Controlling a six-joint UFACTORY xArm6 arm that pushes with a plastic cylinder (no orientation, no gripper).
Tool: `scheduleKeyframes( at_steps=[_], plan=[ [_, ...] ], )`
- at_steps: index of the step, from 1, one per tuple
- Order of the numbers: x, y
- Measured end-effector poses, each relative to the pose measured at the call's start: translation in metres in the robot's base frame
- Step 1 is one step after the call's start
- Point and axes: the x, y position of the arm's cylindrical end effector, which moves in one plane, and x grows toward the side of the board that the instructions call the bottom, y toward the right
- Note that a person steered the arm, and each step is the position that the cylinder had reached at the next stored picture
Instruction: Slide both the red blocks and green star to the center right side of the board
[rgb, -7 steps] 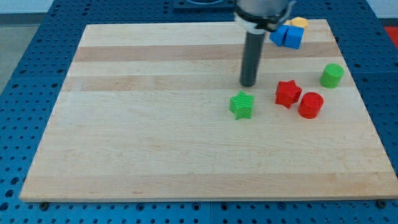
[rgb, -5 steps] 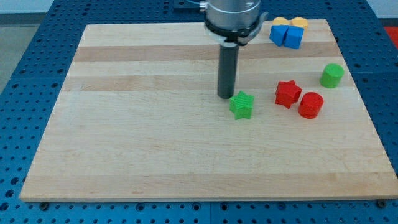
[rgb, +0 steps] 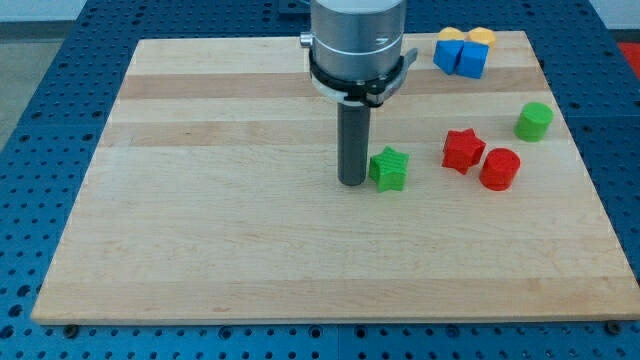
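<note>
A single camera looks down at an angle on a pale wooden board (rgb: 200, 250) lying on a blue perforated table (rgb: 40, 150). With the green star (rgb: 389, 169) as the landmark: it lies a little to the view's right of the board's middle. My tip (rgb: 352, 182) is planted just beside the star on the view's left, so close that whether the two touch cannot be told. The tool is a plain dark rod with nothing to spread or press together, and it holds nothing. To the view's right of the green star, a short way off, sits the red star (rgb: 462, 150), and just beyond that, nearly touching it, the red cylinder (rgb: 499, 169). Farther right and slightly toward the view's top stands a green cylinder (rgb: 534, 121). Well above the green star, at the board's top right corner, two blue blocks (rgb: 461, 56) huddle with two yellow blocks (rgb: 481, 37) behind them. As a judgement, both red blocks already sit near the centre right of the board, though perhaps not fully against that side. The green star lags behind them, and with the tip on its left, pushing it rightward looks like the step in hand.
</note>
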Motion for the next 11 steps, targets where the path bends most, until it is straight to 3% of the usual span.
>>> scheduleKeyframes(
  at_steps=[4, 9, 10, 11],
  plan=[
    [-0.010, 0.105],
    [-0.018, 0.151],
    [-0.013, 0.136],
    [0.022, 0.131]
  ],
)
